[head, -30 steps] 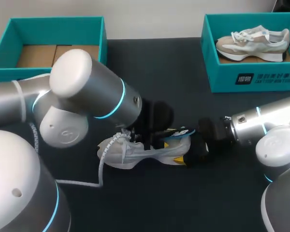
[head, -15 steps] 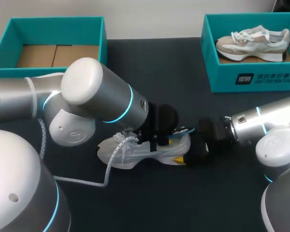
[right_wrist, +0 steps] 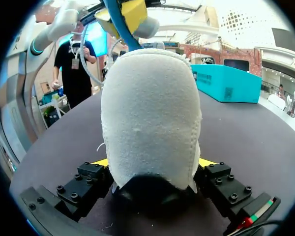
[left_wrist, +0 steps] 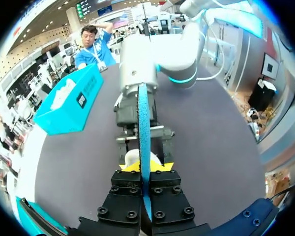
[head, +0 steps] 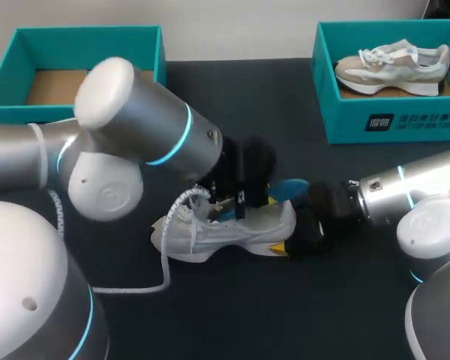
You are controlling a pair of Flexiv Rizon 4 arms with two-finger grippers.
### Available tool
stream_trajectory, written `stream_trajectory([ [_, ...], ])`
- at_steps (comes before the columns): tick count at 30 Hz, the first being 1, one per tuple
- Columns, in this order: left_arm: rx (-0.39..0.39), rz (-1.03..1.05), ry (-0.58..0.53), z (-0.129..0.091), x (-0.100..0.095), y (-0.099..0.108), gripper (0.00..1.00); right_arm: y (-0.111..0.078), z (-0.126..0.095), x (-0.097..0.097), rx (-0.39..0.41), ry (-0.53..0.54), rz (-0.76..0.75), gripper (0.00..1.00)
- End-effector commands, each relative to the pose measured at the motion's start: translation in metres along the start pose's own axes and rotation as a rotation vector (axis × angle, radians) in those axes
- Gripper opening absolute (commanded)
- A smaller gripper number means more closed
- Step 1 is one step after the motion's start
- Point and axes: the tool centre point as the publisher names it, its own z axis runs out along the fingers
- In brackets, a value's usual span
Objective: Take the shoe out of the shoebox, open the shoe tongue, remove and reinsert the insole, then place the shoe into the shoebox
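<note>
The shoe (head: 232,229) stands on the desk (head: 300,315) near its middle, out of any box, with its heel clamped between the right fingers (right_wrist: 91,178). The left fingers (left_wrist: 125,196) are pressed together on the blue insole (left_wrist: 144,128), which looks partly lifted from the shoe's opening. Unboxing seems done and removal looks under way, leaving reinserting and boxing. A cable from the left arm (head: 127,286) trails over the dark desk. An empty box (head: 82,31) sits far left, and another box (head: 390,124) holding a second shoe (head: 394,64) sits far right.
</note>
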Motion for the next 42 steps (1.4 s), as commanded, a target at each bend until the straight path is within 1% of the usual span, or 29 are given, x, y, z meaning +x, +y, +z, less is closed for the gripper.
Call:
stream_trajectory([
  [1, 0.036, -0.014, 0.076, -0.039, -0.004, -0.012, 0.0, -0.005, 0.005, 0.0, 0.003, 0.0, 0.002, 0.0],
  [5, 0.072, -0.013, 0.071, -0.051, -0.003, -0.035, 0.0, -0.005, 0.005, 0.0, 0.003, 0.0, 0.002, 0.0],
  [9, 0.112, -0.042, 0.096, -0.065, -0.001, -0.057, 0.0, -0.005, 0.005, 0.0, 0.003, 0.0, 0.002, 0.0],
  [11, 0.14, -0.058, 0.113, -0.074, -0.004, -0.072, 0.0, -0.005, 0.005, 0.0, 0.003, 0.0, 0.002, 0.0],
  [13, 0.183, -0.09, 0.134, -0.085, -0.006, -0.085, 0.0, -0.005, 0.005, 0.0, 0.003, 0.0, 0.002, 0.0],
  [14, 0.187, -0.103, 0.118, -0.089, -0.007, -0.092, 0.0, -0.005, 0.005, 0.0, 0.003, 0.0, 0.002, 0.0],
  [15, 0.204, -0.118, 0.127, -0.094, -0.008, -0.098, 0.0, -0.005, 0.005, 0.0, 0.003, 0.0, 0.002, 0.0],
  [18, 0.27, -0.184, 0.124, -0.109, -0.012, -0.116, 0.0, -0.005, 0.005, 0.0, 0.003, 0.0, 0.002, 0.0],
  [23, 0.361, -0.25, 0.141, -0.132, -0.015, -0.139, 0.0, -0.005, 0.005, 0.0, 0.003, 0.0, 0.002, 0.0],
  [26, 0.428, -0.295, 0.185, -0.146, -0.017, -0.15, 0.0, -0.005, 0.005, 0.0, 0.003, 0.0, 0.002, 0.0],
  [30, 0.492, -0.329, 0.216, -0.161, -0.018, -0.161, 0.0, -0.005, 0.005, 0.0, 0.003, 0.0, 0.002, 0.0],
  [31, 0.511, -0.34, 0.24, -0.165, -0.019, -0.164, 0.0, -0.005, 0.005, 0.0, 0.003, 0.0, 0.002, 0.0],
  [32, 0.53, -0.37, 0.3, -0.171, -0.022, -0.167, 0.0, -0.005, 0.005, 0.0, 0.003, 0.0, 0.002, 0.0],
  [33, 0.538, -0.375, 0.316, -0.176, -0.025, -0.17, 0.0, -0.005, 0.005, 0.0, 0.003, 0.0, 0.002, 0.0],
  [34, 0.56, -0.389, 0.362, -0.181, -0.027, -0.17, 0.0, -0.005, 0.005, 0.0, 0.003, 0.0, 0.002, 0.0],
  [42, 0.56, -0.389, 0.362, -0.181, -0.027, -0.17, 0.0, -0.005, 0.005, 0.0, 0.003, 0.0, 0.002, 0.0],
])
